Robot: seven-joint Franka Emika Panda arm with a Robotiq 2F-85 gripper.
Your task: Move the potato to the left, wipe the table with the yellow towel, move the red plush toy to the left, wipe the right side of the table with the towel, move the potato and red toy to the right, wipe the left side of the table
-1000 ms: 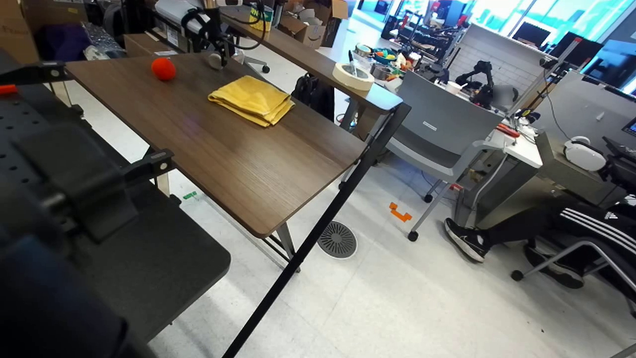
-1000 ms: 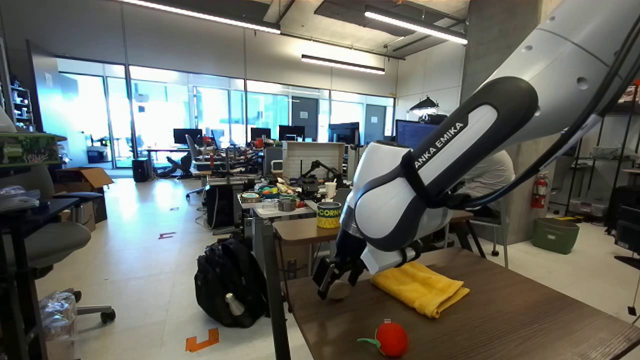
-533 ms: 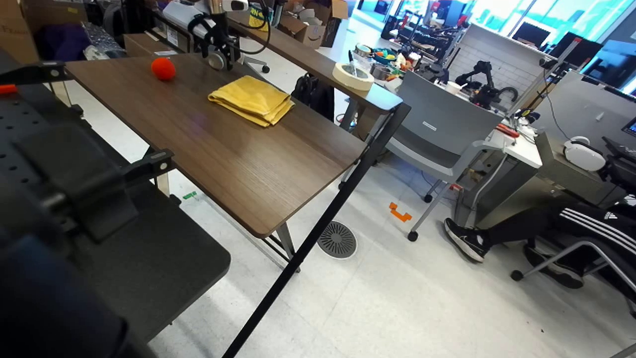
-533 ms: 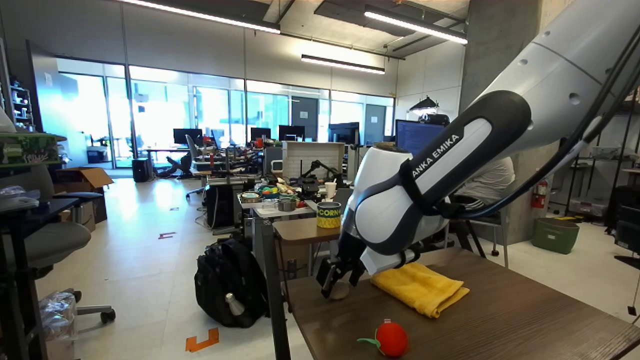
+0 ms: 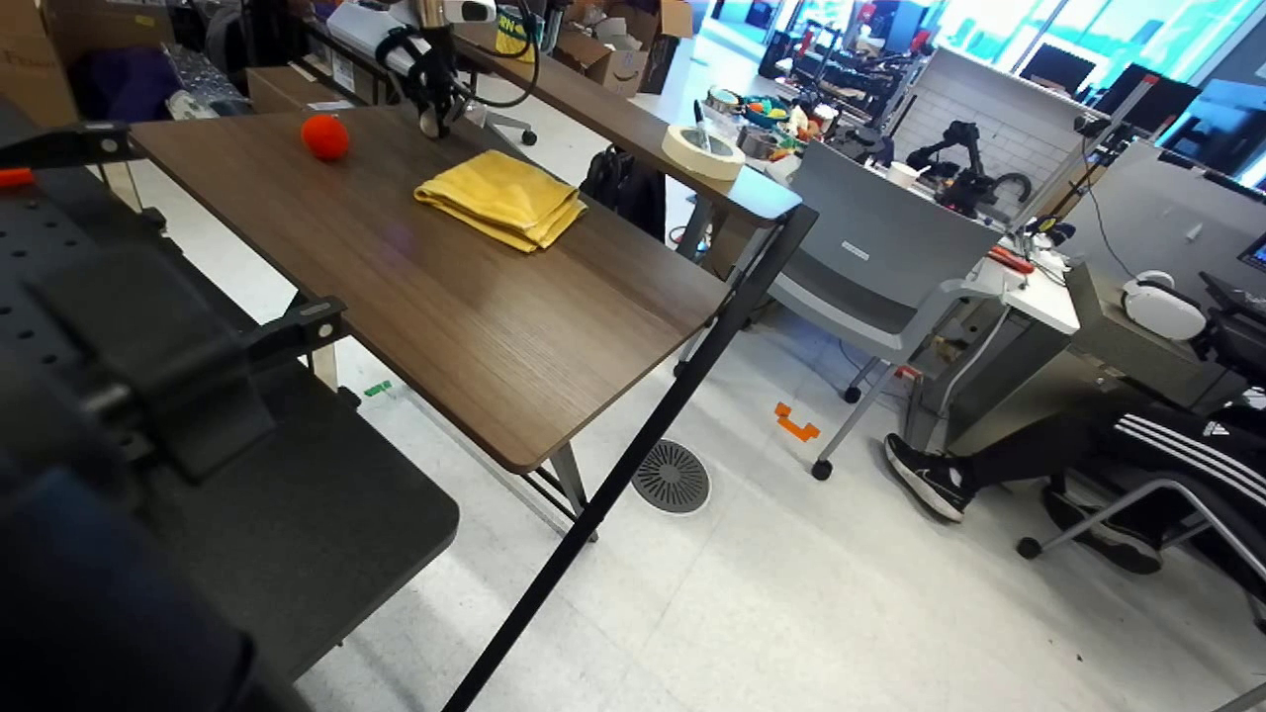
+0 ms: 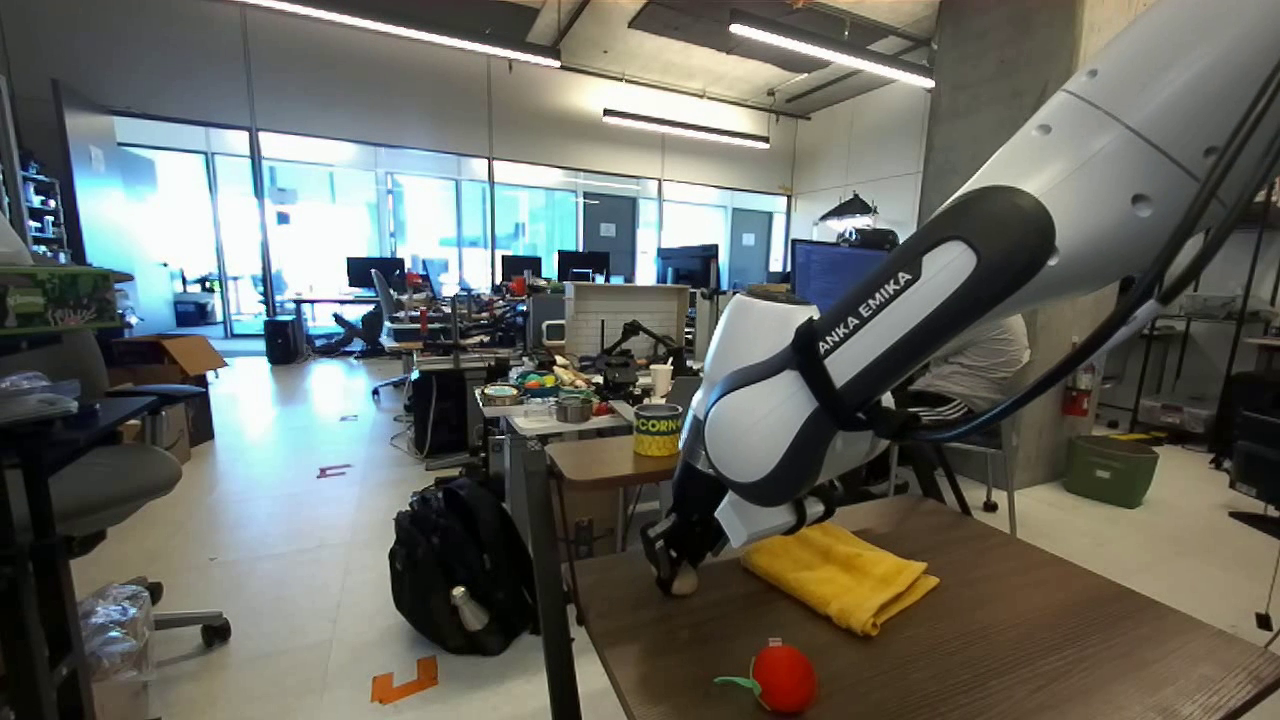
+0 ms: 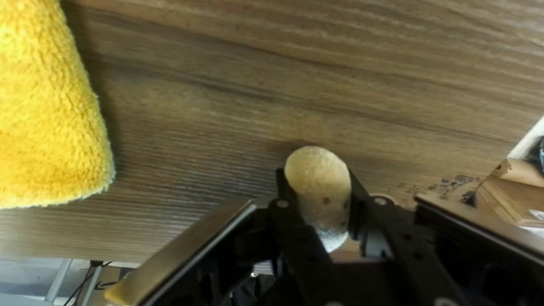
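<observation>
In the wrist view, your jaws, freshly drawn in, clamp the potato (image 7: 318, 187) from both sides, apart from the yellow towel (image 7: 46, 114). In an exterior view, you hold it at or just above the worktop (image 6: 1010, 620), near a corner. In an exterior view, the red plush toy (image 5: 324, 137) lies apart from it. The leftward carry can likely begin.

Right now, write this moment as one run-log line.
end effector: closed on potato | lifted: cannot tell | towel: folded, on table | red toy: on table, apart from towel
</observation>
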